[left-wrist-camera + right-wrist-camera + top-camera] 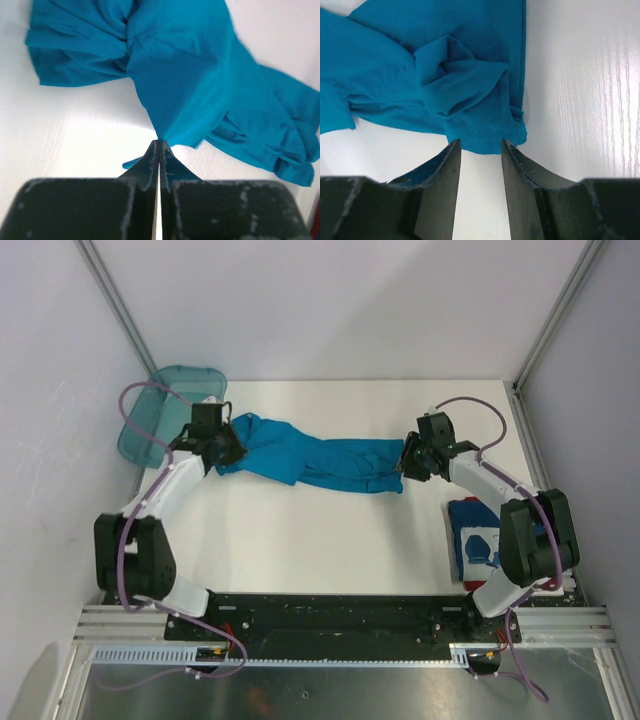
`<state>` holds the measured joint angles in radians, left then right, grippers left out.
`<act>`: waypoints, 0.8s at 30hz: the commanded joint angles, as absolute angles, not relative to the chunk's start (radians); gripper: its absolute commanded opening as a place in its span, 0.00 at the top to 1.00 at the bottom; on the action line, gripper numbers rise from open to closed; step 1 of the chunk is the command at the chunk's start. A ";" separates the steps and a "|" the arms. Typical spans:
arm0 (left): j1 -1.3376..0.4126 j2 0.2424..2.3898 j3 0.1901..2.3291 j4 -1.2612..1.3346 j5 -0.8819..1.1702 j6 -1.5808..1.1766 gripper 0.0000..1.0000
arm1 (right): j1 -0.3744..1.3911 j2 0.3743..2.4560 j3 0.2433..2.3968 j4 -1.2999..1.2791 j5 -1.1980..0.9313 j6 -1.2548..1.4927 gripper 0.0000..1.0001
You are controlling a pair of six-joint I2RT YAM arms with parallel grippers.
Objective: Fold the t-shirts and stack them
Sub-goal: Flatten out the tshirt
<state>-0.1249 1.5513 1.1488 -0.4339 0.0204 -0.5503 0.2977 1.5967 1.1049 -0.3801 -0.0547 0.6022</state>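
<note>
On table (320,540), teal t-shirt (310,460) bunched long; L end effector (159,144) pinching it, R end effector (480,143) agape.

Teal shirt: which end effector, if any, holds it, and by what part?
The left end effector pinches the teal shirt by a fold at one end; the right end effector is open, holding nothing.

Bright even light, soft shadows, glare on the white table (100,135).
</note>
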 commanded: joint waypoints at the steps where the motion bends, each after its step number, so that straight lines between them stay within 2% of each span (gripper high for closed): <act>1: -0.082 1.415 1.096 -0.419 0.004 -0.519 1.00 | 0.309 1.634 1.100 -0.307 -0.049 0.609 0.57; 10: -0.026 1.265 1.050 -0.426 0.010 -0.530 1.00 | 0.295 1.715 1.100 -0.240 -0.030 0.657 0.57; 24: 0.011 1.081 0.987 -0.460 -0.067 -0.555 1.00 | 0.320 1.715 1.099 -0.251 0.050 0.695 0.56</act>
